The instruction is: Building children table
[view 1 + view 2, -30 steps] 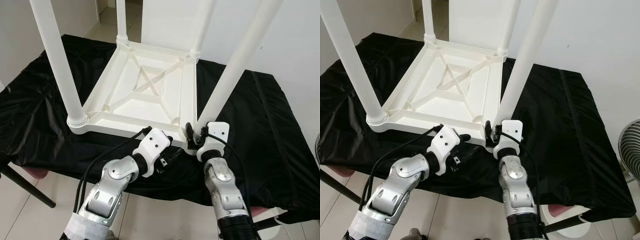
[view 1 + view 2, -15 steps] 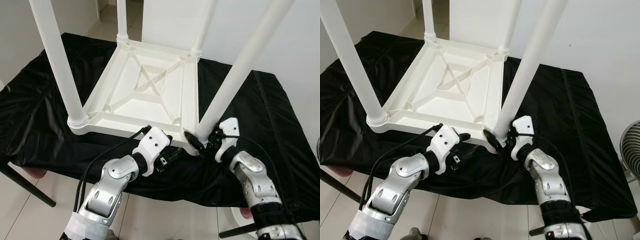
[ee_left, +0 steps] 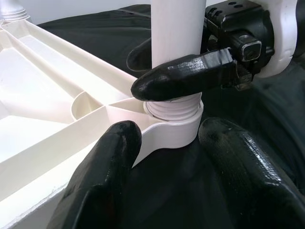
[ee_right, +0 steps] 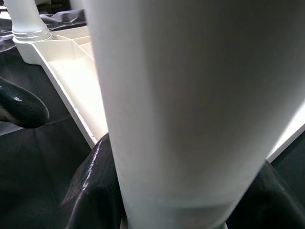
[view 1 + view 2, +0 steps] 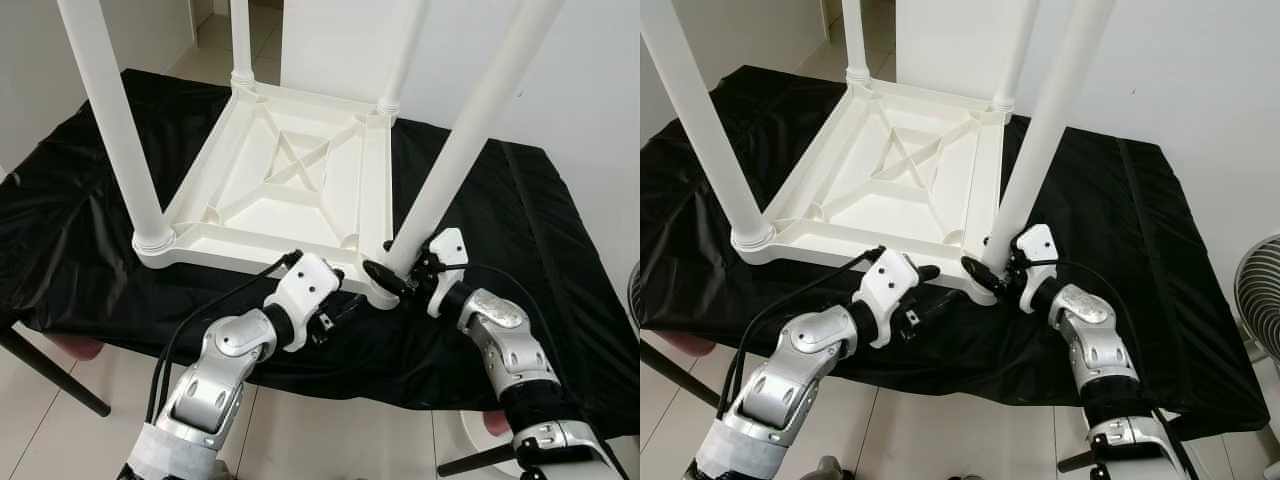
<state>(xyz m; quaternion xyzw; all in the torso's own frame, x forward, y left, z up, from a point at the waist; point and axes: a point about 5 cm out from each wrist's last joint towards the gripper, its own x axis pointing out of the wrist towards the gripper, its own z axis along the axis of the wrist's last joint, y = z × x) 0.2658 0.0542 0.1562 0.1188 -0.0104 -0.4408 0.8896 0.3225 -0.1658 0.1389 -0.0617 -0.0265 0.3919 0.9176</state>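
Observation:
A white plastic children's table (image 5: 290, 185) lies upside down on the black cloth, its legs pointing up. The near right leg (image 5: 460, 150) stands in the corner socket (image 3: 174, 125) closest to me. My right gripper (image 5: 392, 264) comes in from the right and is shut around the base of that leg; one black finger (image 3: 190, 76) crosses the leg just above the socket. My left gripper (image 5: 925, 296) is open at the same corner. Its fingertips (image 3: 107, 155) straddle the socket from the front.
The black cloth (image 5: 520, 220) covers a work table that ends just in front of my arms, with tiled floor below. A dark support leg (image 5: 50, 375) slants at lower left. A fan (image 5: 1262, 295) stands at the right edge. A white wall is behind.
My right arm has swung out to the right, and its gripper has turned sideways and closed around the base of the near right leg. The left gripper has stayed put.

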